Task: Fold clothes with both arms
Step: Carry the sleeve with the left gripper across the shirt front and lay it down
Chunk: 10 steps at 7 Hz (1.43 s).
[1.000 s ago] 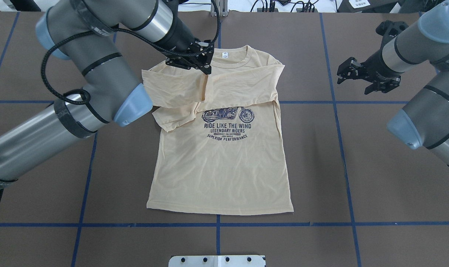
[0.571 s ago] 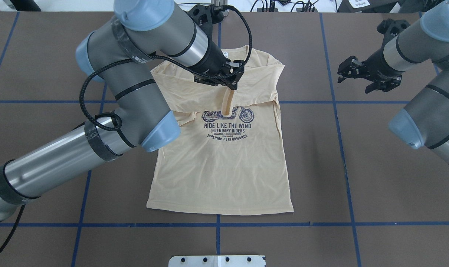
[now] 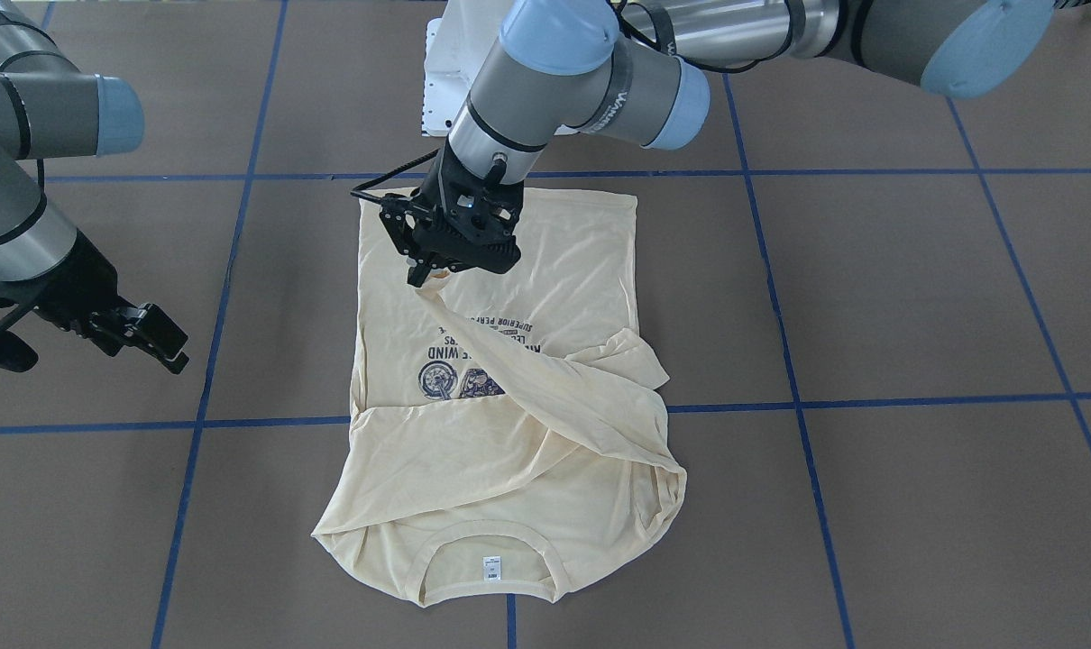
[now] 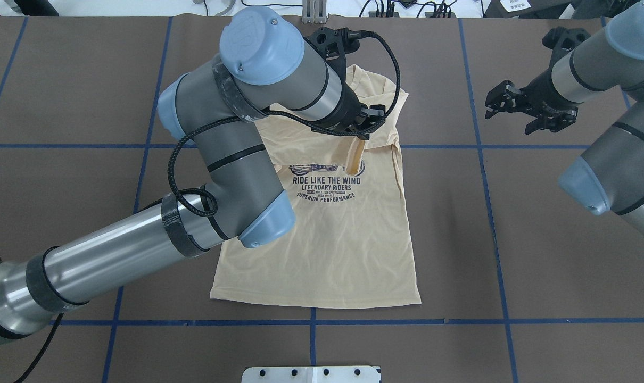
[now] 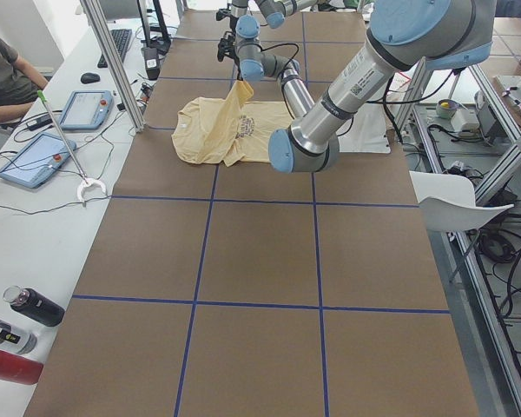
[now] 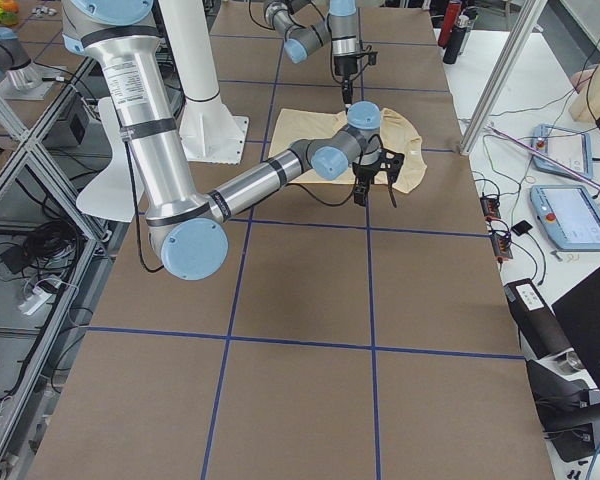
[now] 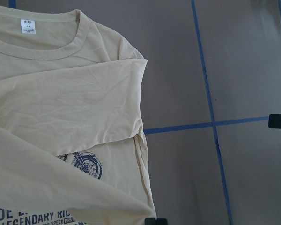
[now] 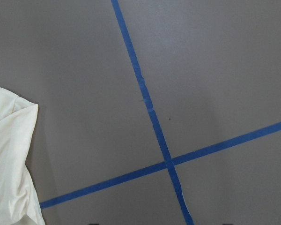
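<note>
The cream-yellow long-sleeved T-shirt point(image 4: 322, 239) lies face up on the brown table, its navy motorcycle print showing. Its neck label point(image 3: 491, 568) faces the far side. One sleeve lies folded across the chest point(image 7: 84, 103). My left gripper point(image 4: 360, 137) is shut on the cuff of the other sleeve point(image 4: 355, 157) and holds it raised over the chest, near the shirt's right side. In the front view this sleeve point(image 3: 527, 370) stretches up taut from the shoulder to the gripper point(image 3: 422, 275). My right gripper point(image 4: 505, 119) is open and empty, above bare table to the right of the shirt's shoulder point(image 8: 9, 154).
Blue tape lines point(image 4: 311, 322) grid the table. The white pedestal base point(image 3: 437, 72) stands at the robot's side, with a white plate point(image 4: 311, 374) at the near edge. Tablets point(image 5: 22, 161) and bottles point(image 5: 35, 306) lie on the operators' bench past the far edge.
My left arm has swung to the right across the shirt, carrying the sleeve cuff from beside the collar to over the right side of the chest. The right gripper has stayed put.
</note>
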Available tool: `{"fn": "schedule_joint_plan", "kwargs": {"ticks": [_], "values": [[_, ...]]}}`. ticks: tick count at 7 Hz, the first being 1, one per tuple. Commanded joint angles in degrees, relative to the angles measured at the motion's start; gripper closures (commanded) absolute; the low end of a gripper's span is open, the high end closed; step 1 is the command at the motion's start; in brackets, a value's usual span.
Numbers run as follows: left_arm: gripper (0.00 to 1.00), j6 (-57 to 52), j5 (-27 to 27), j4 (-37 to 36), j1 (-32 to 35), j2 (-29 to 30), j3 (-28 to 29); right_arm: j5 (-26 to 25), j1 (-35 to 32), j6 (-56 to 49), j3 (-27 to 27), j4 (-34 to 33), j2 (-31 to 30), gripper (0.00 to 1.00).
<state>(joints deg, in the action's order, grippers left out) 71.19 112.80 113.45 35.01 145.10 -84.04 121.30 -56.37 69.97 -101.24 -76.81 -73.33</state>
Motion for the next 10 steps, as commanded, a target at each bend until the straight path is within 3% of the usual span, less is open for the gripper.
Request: {"fn": "schedule_joint_plan", "kwargs": {"ticks": [1, 5, 6, 7, 8, 10], "values": [[1.00, 0.61, -1.00, 0.02, -1.43, 0.09, 0.37, -0.01, -0.05, 0.08, -0.01, -0.01, -0.06, 0.09], [1.00, 1.85, -1.09, 0.46, -2.23, 2.02, 2.82, 0.16, -0.31, -0.01, -0.10, -0.01, -0.50, 0.09], [0.78, 3.33, -1.17, 3.16, -2.40, 2.55, 5.00, 0.25, -0.40, -0.01, -0.01, -0.01, -0.50, 0.09], [0.27, 5.08, -1.44, 4.66, -2.40, 2.55, 5.72, 0.77, -0.49, -0.01, -0.10, -0.01, -0.50, 0.08], [0.08, 5.10, -1.96, 4.85, -2.40, 2.55, 5.82, 0.95, -0.40, 0.08, -0.44, 0.08, -0.94, 0.07], [0.08, 5.10, -1.70, 4.24, -0.66, 1.77, 3.99, 0.69, -0.14, 1.83, -1.41, 0.17, -1.20, 0.03]]}}
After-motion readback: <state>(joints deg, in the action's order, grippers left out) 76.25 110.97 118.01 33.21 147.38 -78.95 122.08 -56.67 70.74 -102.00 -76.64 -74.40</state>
